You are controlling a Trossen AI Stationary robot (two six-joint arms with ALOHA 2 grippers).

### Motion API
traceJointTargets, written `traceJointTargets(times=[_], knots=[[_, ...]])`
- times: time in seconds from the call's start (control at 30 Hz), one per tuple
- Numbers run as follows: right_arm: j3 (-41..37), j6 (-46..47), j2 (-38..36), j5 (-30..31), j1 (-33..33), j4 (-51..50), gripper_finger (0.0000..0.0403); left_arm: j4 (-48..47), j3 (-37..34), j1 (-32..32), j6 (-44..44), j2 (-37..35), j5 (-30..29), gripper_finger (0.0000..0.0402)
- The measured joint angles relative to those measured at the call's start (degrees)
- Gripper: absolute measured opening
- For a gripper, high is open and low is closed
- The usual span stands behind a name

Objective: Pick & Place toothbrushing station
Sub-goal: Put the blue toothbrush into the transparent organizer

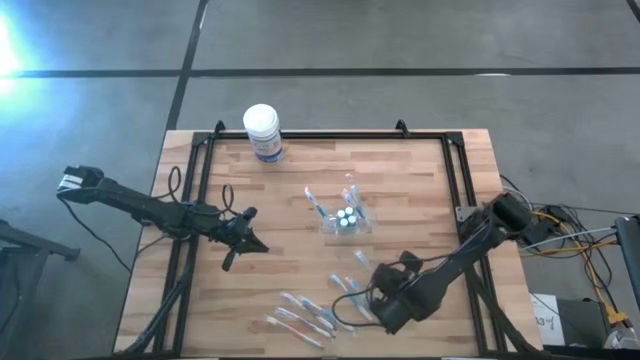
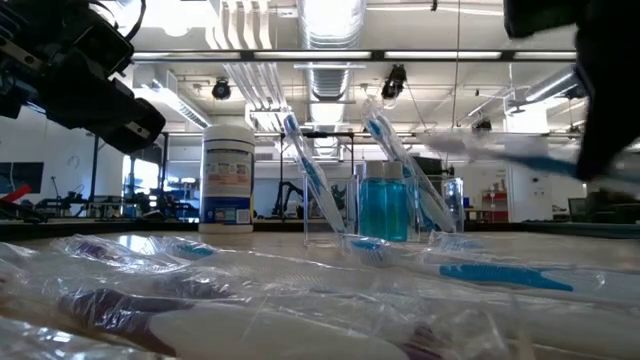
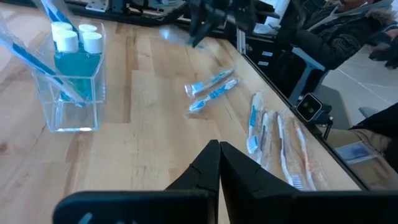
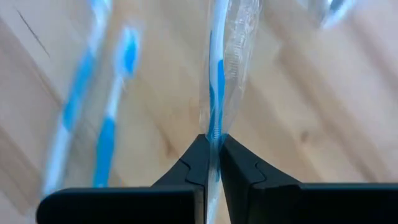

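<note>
The toothbrushing station [image 1: 345, 216] is a clear plastic holder standing mid-table. It holds toothbrushes and blue bottles with white caps, and also shows in the low view [image 2: 385, 205] and the left wrist view [image 3: 71, 74]. My right gripper [image 1: 386, 282] hovers near the station's near side. It is shut on a wrapped blue-and-white toothbrush [image 4: 217, 68], which looks blurred in the low view [image 2: 500, 152]. My left gripper [image 1: 250, 241] is shut and empty [image 3: 219, 155], left of the station. My right gripper pinches the wrapped toothbrush between its two fingers at one end [image 4: 215, 134], wrapper and brush together. The toothbrush runs out from between the fingertips, crosswise to the fingers. It is lifted clear of the table and lies roughly level in the low view.
A white round tub with a blue label [image 1: 262, 131] stands at the far edge. Several wrapped toothbrushes [image 1: 300, 314] lie near the front edge. A black frame [image 1: 450, 170] borders the tabletop. A person in a dark jacket [image 3: 336, 37] is beyond the table.
</note>
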Motion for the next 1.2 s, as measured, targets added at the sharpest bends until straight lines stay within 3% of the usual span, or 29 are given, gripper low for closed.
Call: traceJointTargets(times=[0.13, 0.3, 0.47, 0.6, 0.8, 1.0, 1.2], knots=[[0.05, -3.22, -2.65, 9.73, 0.47, 5.46, 0.0017, 1.72, 0.00, 0.00, 1.99, 0.02, -0.01, 0.0012], [0.03, -18.36, -4.61, 18.31, -0.77, 17.44, 0.0017, 5.89, 1.20, -0.16, 2.17, 0.15, 2.05, 0.0010], [0.03, -34.39, -5.84, 20.82, -4.23, 28.01, 0.0016, 6.21, 6.17, -0.46, 3.96, 1.25, 3.02, 0.0005], [0.03, -43.91, -6.04, 25.19, -5.99, 35.73, 0.0016, 7.49, 9.80, -1.49, 7.10, 3.29, 6.23, 0.0007], [-0.13, -55.90, -5.54, 27.40, -7.75, 44.38, 0.0016, 13.60, 12.33, -2.34, 8.47, 7.62, 5.33, 0.0021], [-0.15, -63.24, -5.19, 27.32, -9.62, 49.34, 0.0016, 13.89, 15.16, -3.36, 13.46, 14.36, 5.44, 0.0065], [-0.21, -68.44, -5.20, 26.49, -11.16, 52.38, 0.0016, 13.97, 20.08, -4.68, 13.09, 20.45, 5.38, 0.0153]])
